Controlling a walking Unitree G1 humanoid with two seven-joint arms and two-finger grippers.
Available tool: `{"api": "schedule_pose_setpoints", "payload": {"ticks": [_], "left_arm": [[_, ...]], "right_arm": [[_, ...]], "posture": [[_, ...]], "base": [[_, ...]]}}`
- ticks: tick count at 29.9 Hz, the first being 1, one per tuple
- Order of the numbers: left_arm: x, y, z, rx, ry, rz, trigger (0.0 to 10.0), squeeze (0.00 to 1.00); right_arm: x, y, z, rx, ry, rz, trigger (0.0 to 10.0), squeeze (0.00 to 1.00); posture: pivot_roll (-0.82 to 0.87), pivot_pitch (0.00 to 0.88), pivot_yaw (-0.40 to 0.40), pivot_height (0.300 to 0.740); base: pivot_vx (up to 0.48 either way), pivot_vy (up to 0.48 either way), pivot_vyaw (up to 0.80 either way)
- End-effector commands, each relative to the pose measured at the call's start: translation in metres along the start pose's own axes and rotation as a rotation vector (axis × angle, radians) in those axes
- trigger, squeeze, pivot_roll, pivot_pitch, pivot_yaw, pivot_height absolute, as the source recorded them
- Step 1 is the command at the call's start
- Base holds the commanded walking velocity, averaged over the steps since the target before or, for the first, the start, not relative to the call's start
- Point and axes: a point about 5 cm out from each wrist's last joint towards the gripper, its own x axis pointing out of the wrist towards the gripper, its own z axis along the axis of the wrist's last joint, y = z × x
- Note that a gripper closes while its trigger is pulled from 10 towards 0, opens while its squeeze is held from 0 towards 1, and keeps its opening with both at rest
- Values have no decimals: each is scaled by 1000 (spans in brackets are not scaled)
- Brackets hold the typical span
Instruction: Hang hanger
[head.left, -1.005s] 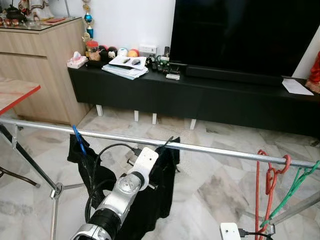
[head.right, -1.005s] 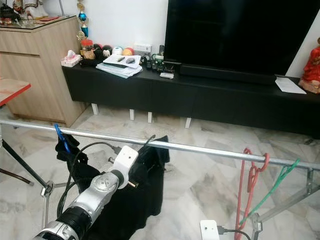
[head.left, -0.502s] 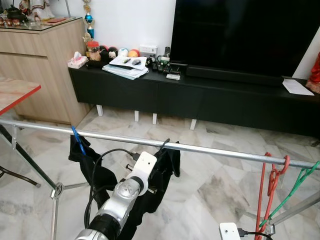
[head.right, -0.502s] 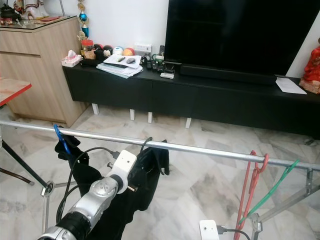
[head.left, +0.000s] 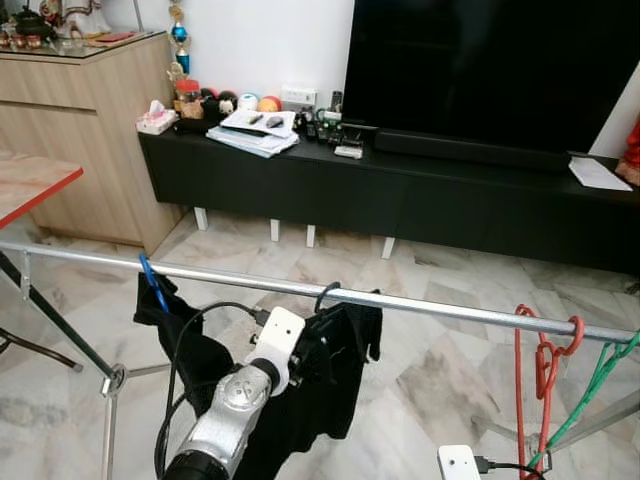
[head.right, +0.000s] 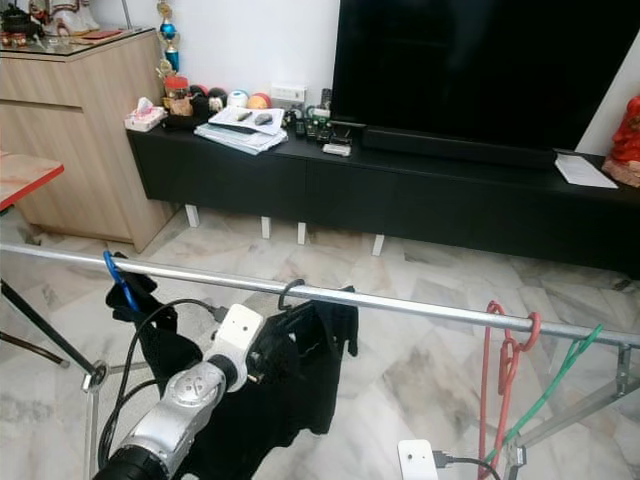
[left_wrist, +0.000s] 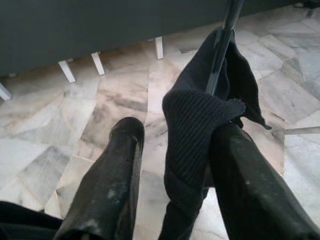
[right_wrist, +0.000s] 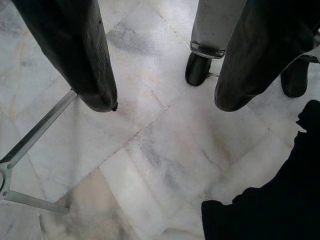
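A silver rail (head.left: 450, 312) runs across in front of me. The black hanger's hook (head.left: 323, 294) curls over the rail, and a black garment (head.left: 345, 370) hangs from it. My left gripper (head.left: 312, 355) is just below the rail against that garment. In the left wrist view the left gripper (left_wrist: 175, 132) is open, with a fold of the garment (left_wrist: 195, 120) between its fingers, resting against one finger (left_wrist: 245, 185), and the hanger's thin black bar (left_wrist: 220, 55) rising beyond. My right gripper (right_wrist: 165, 102) hangs low over the marble floor, open and empty.
A second dark garment on a blue hanger (head.left: 150, 285) hangs at the rail's left. A red hanger (head.left: 545, 350) and a green hanger (head.left: 600, 365) hang at its right end. The rack's leg (head.left: 110, 385) stands lower left. A black TV cabinet (head.left: 400, 190) lies beyond.
The hanger's hook has stayed over the rail, and the garment has shifted right along it. My left arm has moved a little.
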Motion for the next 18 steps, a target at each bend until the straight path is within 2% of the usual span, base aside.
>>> {"api": "schedule_pose_setpoints", "payload": {"ticks": [1,2,3,10,12,14,15,18], "left_arm": [[-3,-1,3,11,-15,-12,10000,1000],[-5,0,3,15,-19,-13,10000,1000],[-10,1,4,26,-32,-20,10000,0],[-35,8,8,55,-76,-33,10000,0],[-49,13,9,64,-89,-38,10000,0],[-53,14,10,67,-94,-41,10000,0],[-63,16,12,56,-118,-33,10000,0],[-72,19,14,24,-145,-9,10000,0]], "right_arm": [[0,0,2,-7,-7,1,10000,0],[0,0,2,-7,-8,1,10000,0],[0,0,2,-6,-7,1,10000,0],[0,-1,1,-5,-6,4,10000,0],[0,-1,1,-15,-4,9,10000,0],[0,-1,1,-18,-3,10,10000,0],[0,-1,1,-25,-2,13,10000,0],[0,-1,1,-32,-2,15,10000,0]], "posture": [[132,0,-58,740],[133,0,-57,740],[132,0,-55,740],[144,0,-58,740],[163,0,-69,740],[165,0,-70,740],[168,0,-70,740],[168,0,-69,740]], "base": [[0,0,0],[0,0,0],[0,0,0],[0,0,0],[0,0,0],[0,0,0],[0,0,0],[0,0,0]]}}
